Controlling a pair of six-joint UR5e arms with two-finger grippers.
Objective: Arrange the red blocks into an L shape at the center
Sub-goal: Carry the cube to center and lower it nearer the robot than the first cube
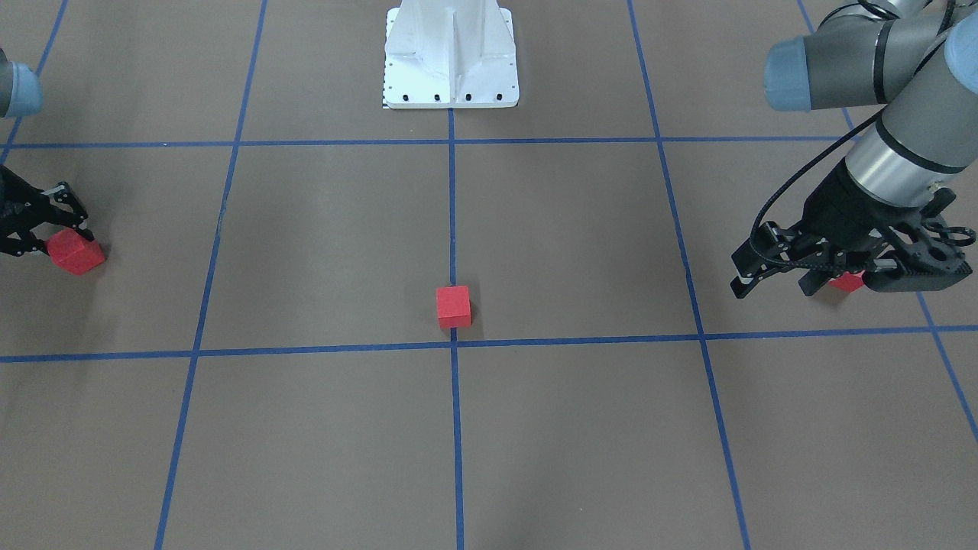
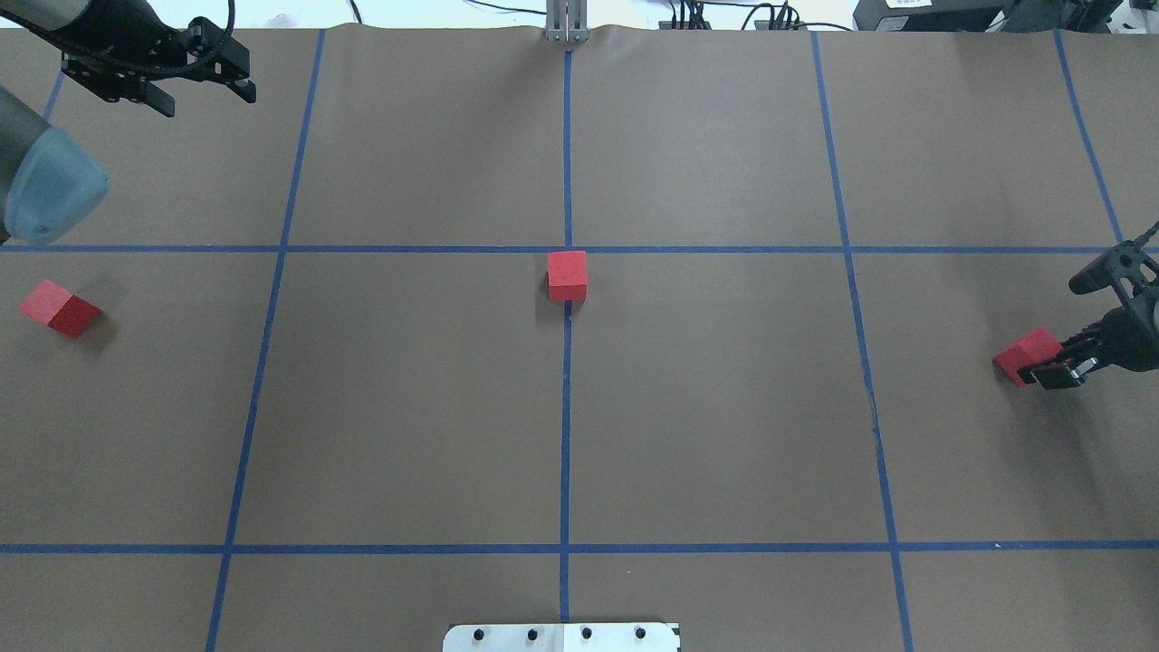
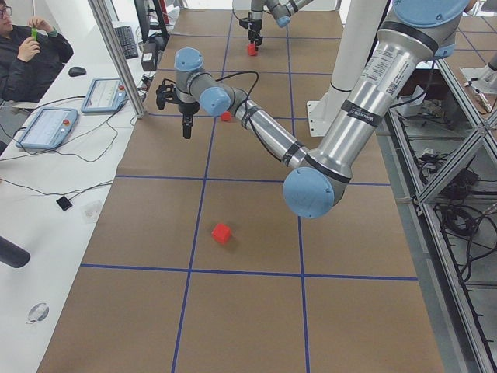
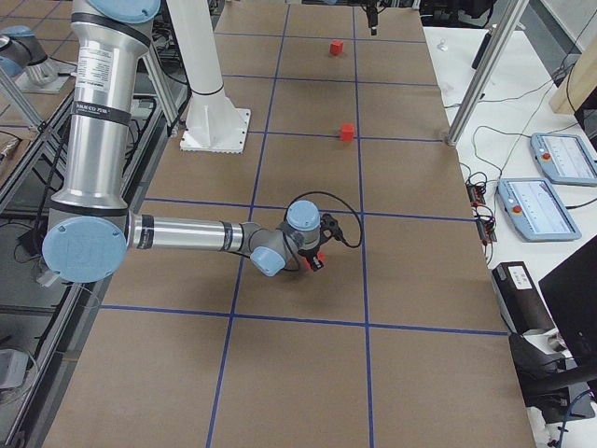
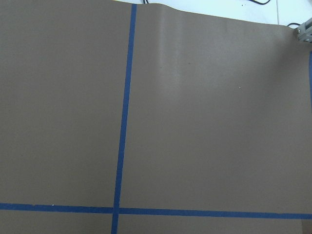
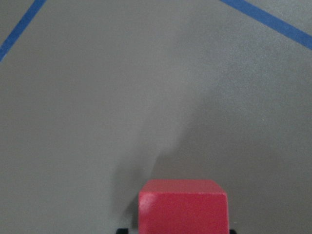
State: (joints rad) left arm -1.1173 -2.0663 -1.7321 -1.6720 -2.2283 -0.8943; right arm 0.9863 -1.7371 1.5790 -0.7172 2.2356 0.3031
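- the right pincer (image 2: 1050, 360) is low at the robot's right edge of the desk (image 2: 724, 407), narrowed onto the right block (image 2: 1026, 351); in its wrist view dark pads show at both lower sides of that block, with a gap still at the left one.
- whether the right block rests on the paper or is just off it cannot be told. it is well apart from the center (image 2: 568, 249).
- the left pincer (image 2: 206, 100) hangs above the far left corner of the desk with its fingers spread wide and nothing between them; its wrist view shows mostly brown paper and blue tape.
- the left block (image 2: 59, 308) lies free on the paper at the robot's left edge, turned at an angle to the grid. in the overhead view it is well apart from the left pincer; in the front-facing view that pincer hides most of it.
- the middle block (image 2: 567, 276) sits square to the grid on the tape line that runs toward the base (image 1: 451, 61), just beside the center on the robot's side.
- the three blocks lie roughly in one row across the desk, none touching another.
- in the left side view a person (image 3: 31, 54) sits beyond the desk, near two tablets (image 3: 46, 128).
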